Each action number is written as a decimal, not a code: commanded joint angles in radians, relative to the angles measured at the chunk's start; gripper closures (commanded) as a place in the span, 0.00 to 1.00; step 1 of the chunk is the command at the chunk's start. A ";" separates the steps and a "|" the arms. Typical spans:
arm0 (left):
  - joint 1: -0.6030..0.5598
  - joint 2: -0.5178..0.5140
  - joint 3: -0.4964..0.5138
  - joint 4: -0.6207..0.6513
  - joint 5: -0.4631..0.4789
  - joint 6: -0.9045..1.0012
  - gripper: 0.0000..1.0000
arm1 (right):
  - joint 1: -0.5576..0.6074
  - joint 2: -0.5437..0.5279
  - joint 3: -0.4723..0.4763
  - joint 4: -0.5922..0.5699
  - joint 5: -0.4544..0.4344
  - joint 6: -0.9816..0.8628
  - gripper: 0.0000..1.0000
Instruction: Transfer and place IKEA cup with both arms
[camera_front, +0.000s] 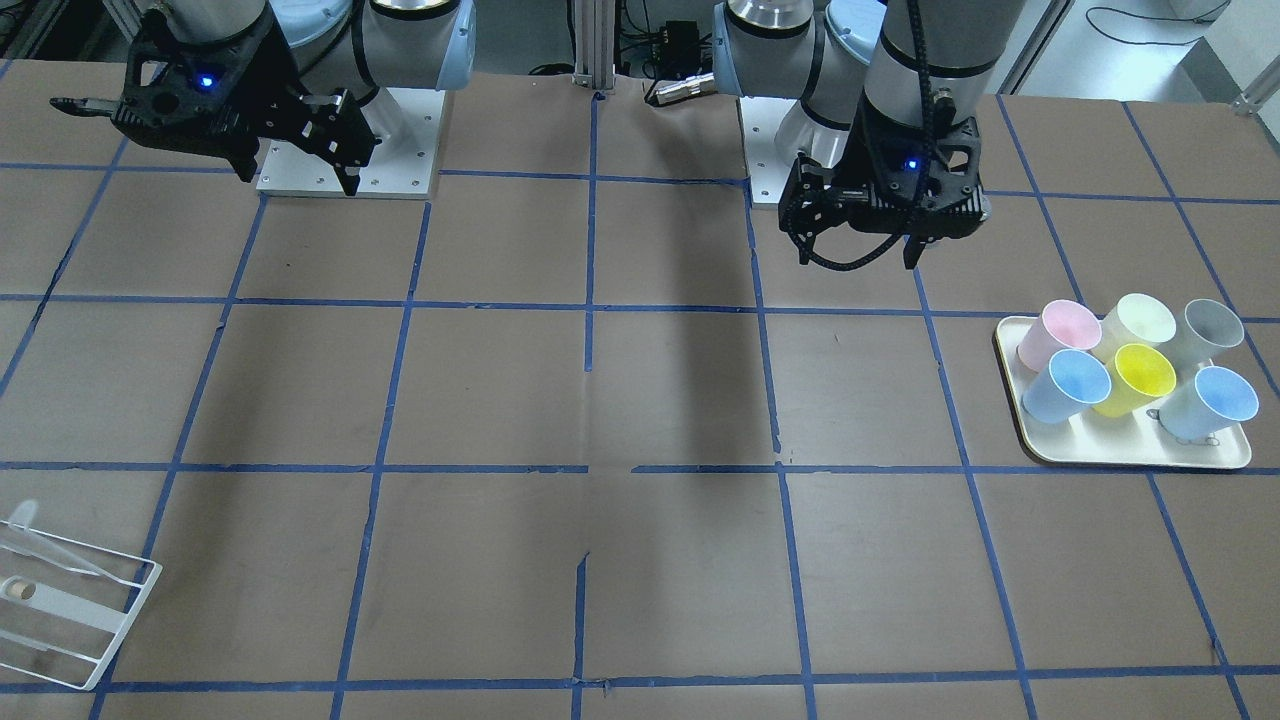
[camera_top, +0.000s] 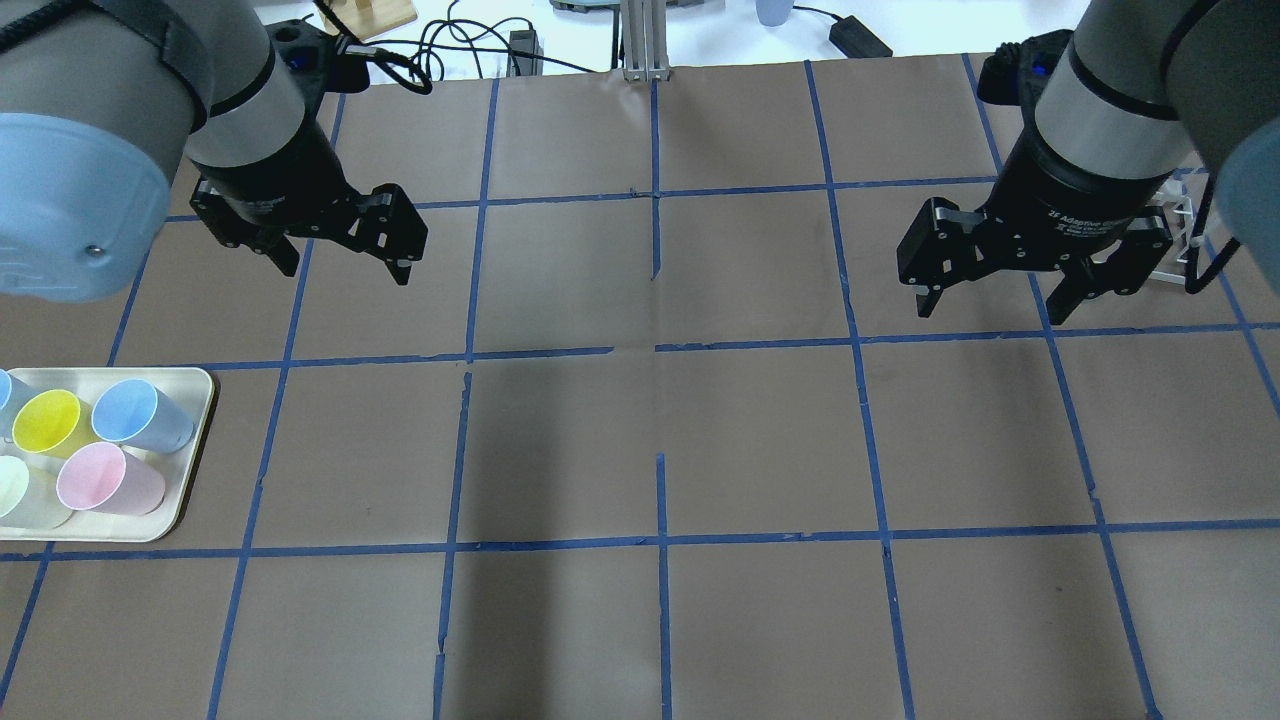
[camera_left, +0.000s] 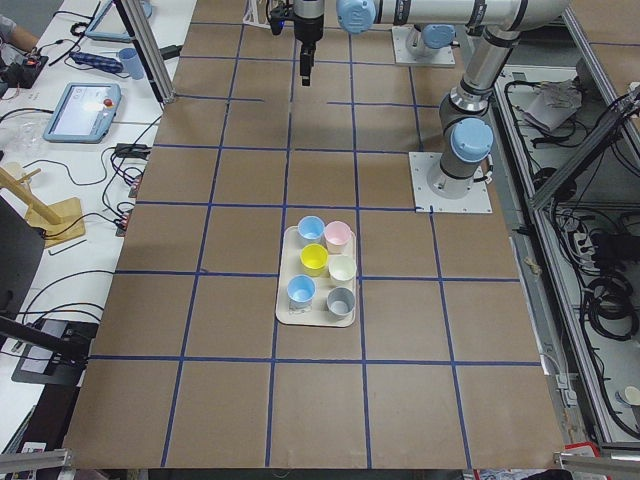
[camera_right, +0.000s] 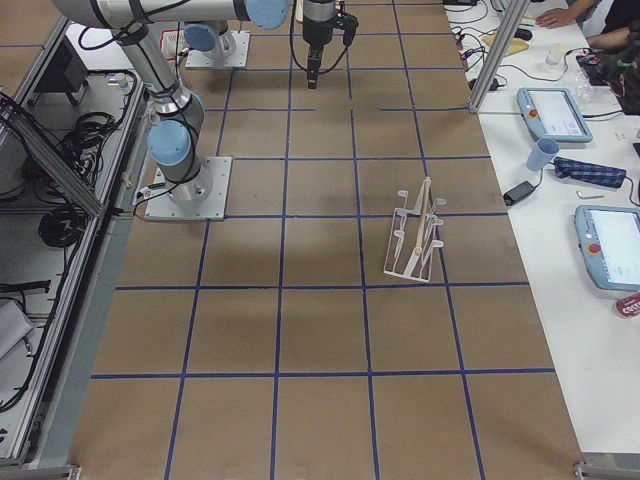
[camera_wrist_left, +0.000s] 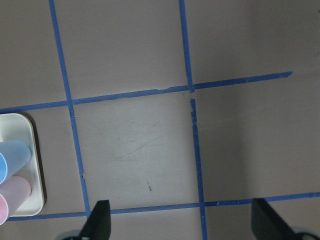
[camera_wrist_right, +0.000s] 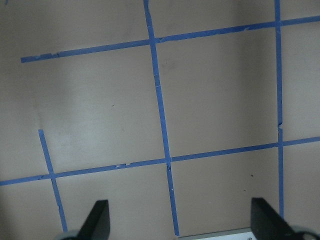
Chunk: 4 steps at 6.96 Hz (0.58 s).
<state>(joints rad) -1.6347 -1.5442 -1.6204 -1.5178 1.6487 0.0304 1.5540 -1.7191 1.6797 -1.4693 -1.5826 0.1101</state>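
Observation:
The IKEA cup (camera_front: 1068, 386) is pale sky-blue and stands on a cream tray (camera_front: 1130, 455) beside a pink cup (camera_front: 1056, 330). It also shows in the overhead view (camera_top: 140, 416), the left side view (camera_left: 311, 229) and the left wrist view (camera_wrist_left: 14, 154). My left gripper (camera_front: 858, 258) (camera_top: 345, 268) hangs open and empty above the table, apart from the tray. My right gripper (camera_front: 298, 178) (camera_top: 992, 305) is open and empty over the other half. Both wrist views show the fingertips spread wide over bare table.
The tray also holds a yellow cup (camera_front: 1142, 378), a cream cup (camera_front: 1142, 322), a grey cup (camera_front: 1212, 326) and a blue cup with a greyer wall (camera_front: 1212, 402). A white wire rack (camera_front: 70, 600) (camera_right: 415, 235) lies on the right arm's side. Blue tape lines grid the brown table.

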 joint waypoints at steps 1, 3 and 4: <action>-0.017 -0.002 0.022 -0.001 -0.010 -0.017 0.00 | 0.000 -0.002 0.000 0.000 0.000 0.000 0.00; -0.019 -0.001 0.024 -0.008 -0.027 -0.023 0.00 | 0.000 -0.002 0.000 0.001 0.000 0.000 0.00; -0.019 0.007 0.008 -0.010 -0.070 -0.024 0.00 | 0.000 -0.004 0.000 0.001 -0.002 0.000 0.00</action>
<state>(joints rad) -1.6528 -1.5434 -1.6002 -1.5254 1.6170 0.0086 1.5539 -1.7215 1.6797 -1.4682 -1.5837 0.1104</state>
